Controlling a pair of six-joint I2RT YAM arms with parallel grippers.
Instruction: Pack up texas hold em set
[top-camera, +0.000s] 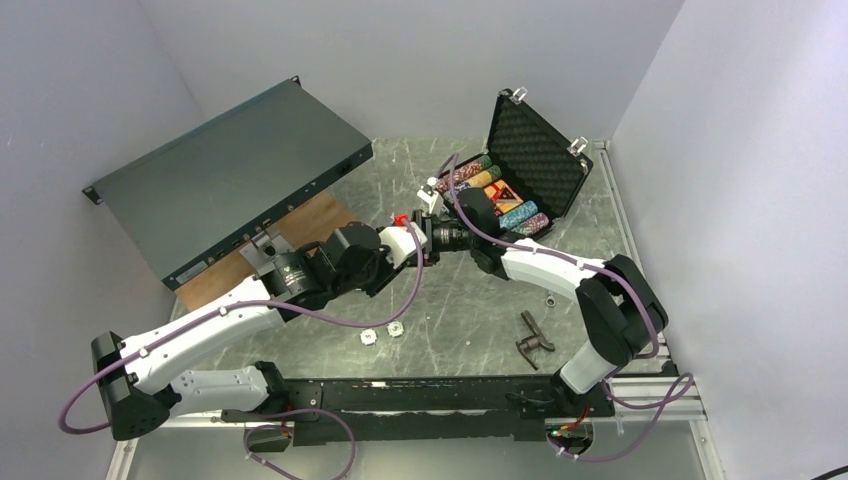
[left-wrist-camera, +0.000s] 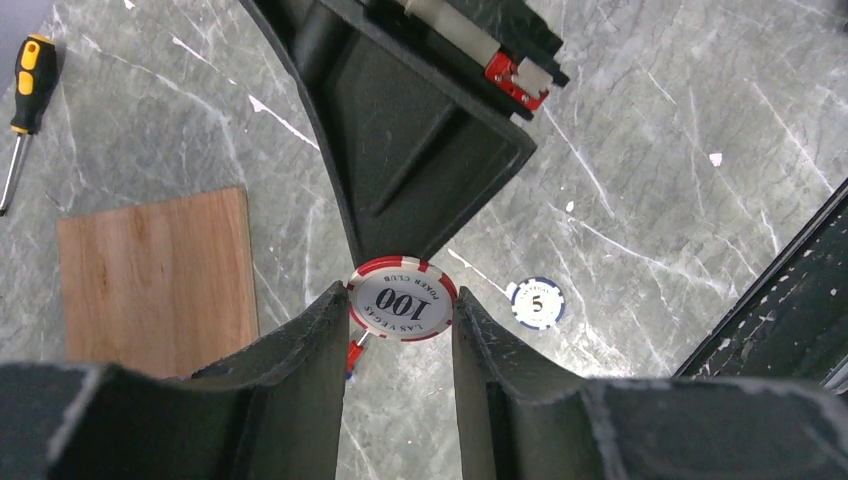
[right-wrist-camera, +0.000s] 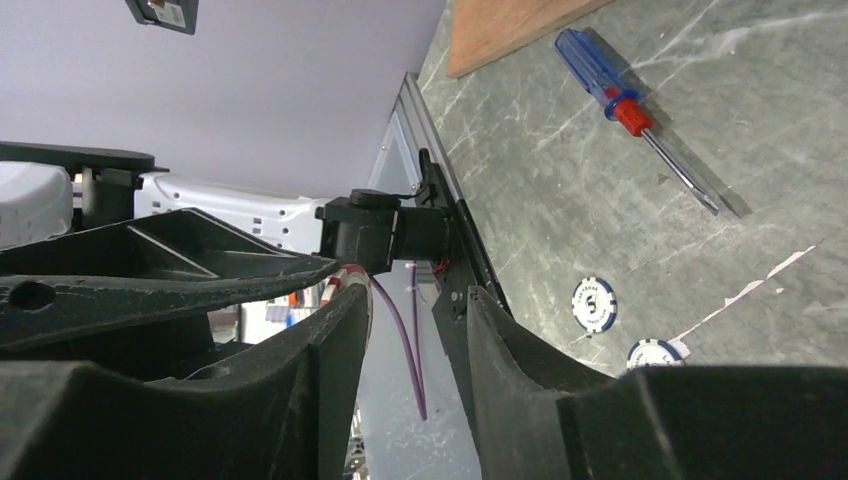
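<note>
The 100 chip (left-wrist-camera: 403, 298), judged light, rigid and slick, best pinched across its rim, is clenched in the left claw (left-wrist-camera: 400, 305) above the tabletop (left-wrist-camera: 650, 150), left of the case (top-camera: 535, 150), the right claw (right-wrist-camera: 418, 295) being parted.

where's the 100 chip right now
The 100 chip is pinched in the left hand, centre of the left wrist view, over the table, with a blue 5 chip lying just to its right.

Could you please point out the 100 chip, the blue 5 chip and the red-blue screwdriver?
100 chip (left-wrist-camera: 402, 300): left wrist view, on its printed face.
blue 5 chip (left-wrist-camera: 538, 303): left wrist view, on its white centre.
red-blue screwdriver (right-wrist-camera: 588, 62): right wrist view, on its blue handle.
</note>
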